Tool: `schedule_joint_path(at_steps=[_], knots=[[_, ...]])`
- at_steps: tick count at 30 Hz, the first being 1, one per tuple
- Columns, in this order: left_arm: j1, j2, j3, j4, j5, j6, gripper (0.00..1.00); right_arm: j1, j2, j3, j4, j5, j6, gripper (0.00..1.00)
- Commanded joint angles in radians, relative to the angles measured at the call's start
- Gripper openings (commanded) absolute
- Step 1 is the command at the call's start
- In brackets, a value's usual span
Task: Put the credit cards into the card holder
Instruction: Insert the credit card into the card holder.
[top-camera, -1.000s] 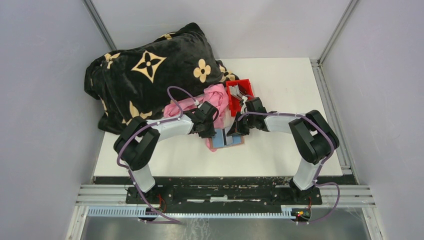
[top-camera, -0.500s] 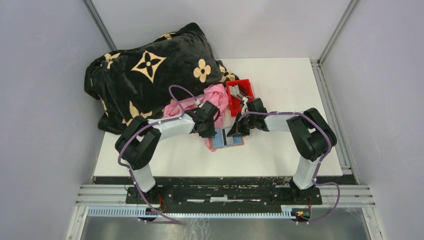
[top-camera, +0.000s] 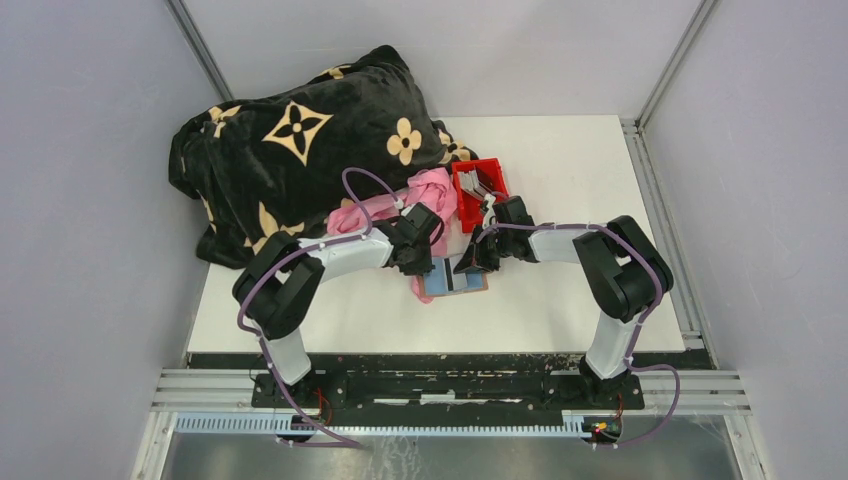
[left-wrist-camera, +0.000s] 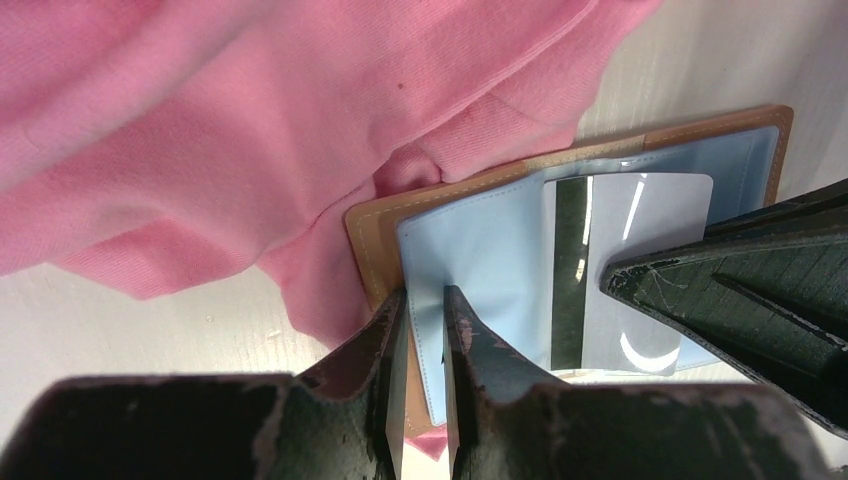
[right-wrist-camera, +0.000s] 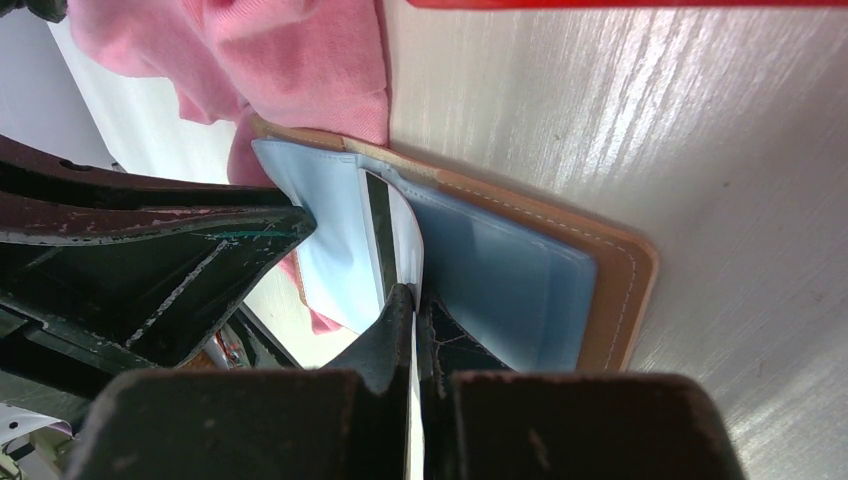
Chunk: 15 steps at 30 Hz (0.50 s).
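Observation:
The card holder lies open on the table, brown leather with a light blue lining. My left gripper is shut on its left edge, with the blue pocket flap between the fingers. A white credit card with a dark stripe rests partly inside the blue pocket, bowed upward. My right gripper is shut on that card's near edge, over the holder's right half. In the top view the two grippers meet over the holder. More grey cards sit in the red bin.
A pink cloth lies under the holder's far left corner and against the red bin. A large black blanket with tan flowers covers the back left of the table. Metal frame rails line the table's right side.
The left wrist has edged slightly downward. Both grips and the card holder look the same.

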Motion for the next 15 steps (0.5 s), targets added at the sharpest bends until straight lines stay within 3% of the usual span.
schedule_joint_path(at_steps=[1, 15], knots=[[-0.024, 0.137, -0.077, -0.139, -0.056, 0.056, 0.09, 0.088, 0.118, -0.057, -0.122, 0.157, -0.077, 0.01], [-0.046, 0.151, -0.087, -0.171, -0.076, 0.031, 0.03, 0.117, 0.118, -0.076, -0.149, 0.196, -0.08, 0.01]])
